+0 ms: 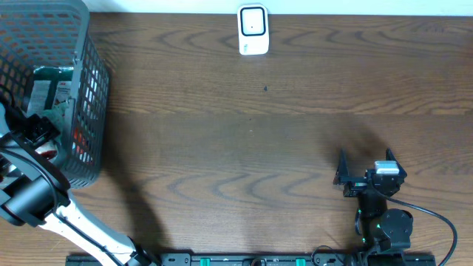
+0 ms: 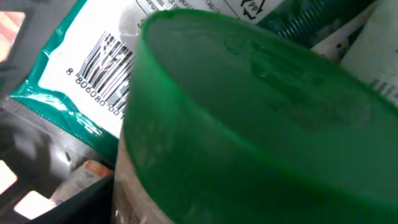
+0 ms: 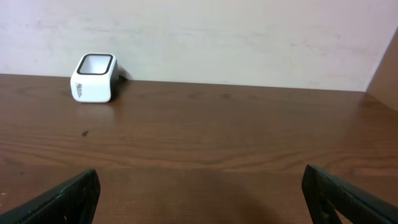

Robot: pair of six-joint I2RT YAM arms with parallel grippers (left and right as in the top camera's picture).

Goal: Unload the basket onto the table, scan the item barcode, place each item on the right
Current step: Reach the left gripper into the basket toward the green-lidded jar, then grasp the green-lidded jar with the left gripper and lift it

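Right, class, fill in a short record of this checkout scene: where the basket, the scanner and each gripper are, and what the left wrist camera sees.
basket: grey mesh, on the left side of the table, packets inside
scanner: white, middle of the far edge, standing alone
left gripper: down inside the basket; jaws not visible
left wrist view: green lid up close, barcoded packet behind it
right gripper: open, empty, raised over the table's near right

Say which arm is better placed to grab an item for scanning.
Left. The left hand is in the basket, close over a green lid and a barcoded packet. The right hand hangs open across the table.
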